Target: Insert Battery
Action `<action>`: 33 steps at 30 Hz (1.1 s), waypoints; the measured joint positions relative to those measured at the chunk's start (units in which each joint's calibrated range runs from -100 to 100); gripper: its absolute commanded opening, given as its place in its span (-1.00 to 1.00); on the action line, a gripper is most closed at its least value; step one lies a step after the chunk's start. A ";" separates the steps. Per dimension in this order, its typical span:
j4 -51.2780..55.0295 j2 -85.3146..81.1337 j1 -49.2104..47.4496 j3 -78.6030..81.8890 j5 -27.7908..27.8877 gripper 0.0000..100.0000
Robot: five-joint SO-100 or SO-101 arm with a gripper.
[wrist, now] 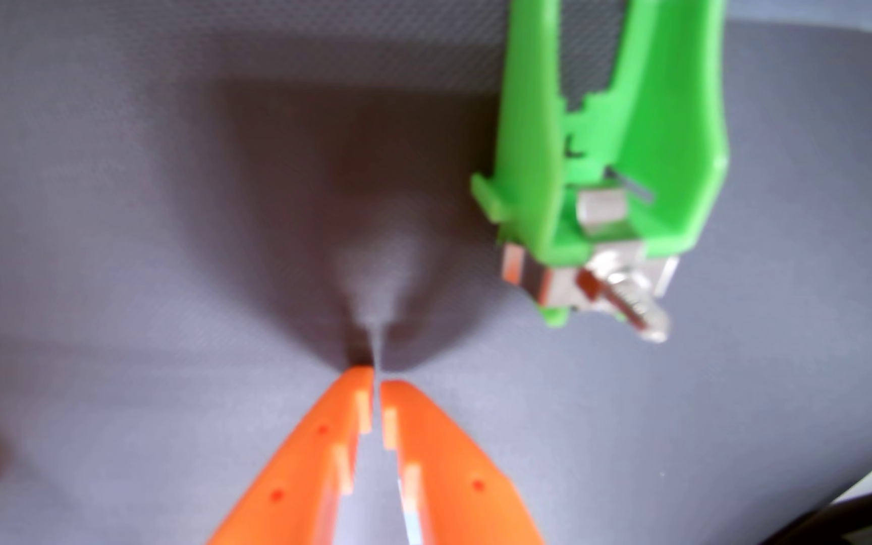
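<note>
I'm seeing the orange gripper point(376, 380) coming in from the bottom of the wrist view, fingers nearly touching with only a thin slit between the tips, clenched on nothing. It's pointing down at the grey mat point(135, 262), tips apparently just above it. The green battery holder point(617, 136) is lying on the mat up and to the right, well apart from the tips, metal contacts point(601, 209) showing at its near end. I'm not seeing a battery.

Soft, blurred wrist view; broad dark shadow across grey mat point(109, 262).
</note>
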 measured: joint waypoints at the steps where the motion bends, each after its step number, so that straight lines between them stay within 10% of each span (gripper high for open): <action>1: 0.00 0.00 0.00 0.00 0.00 -0.96; 33: -0.33 0.00 0.57 0.00 0.00 -0.96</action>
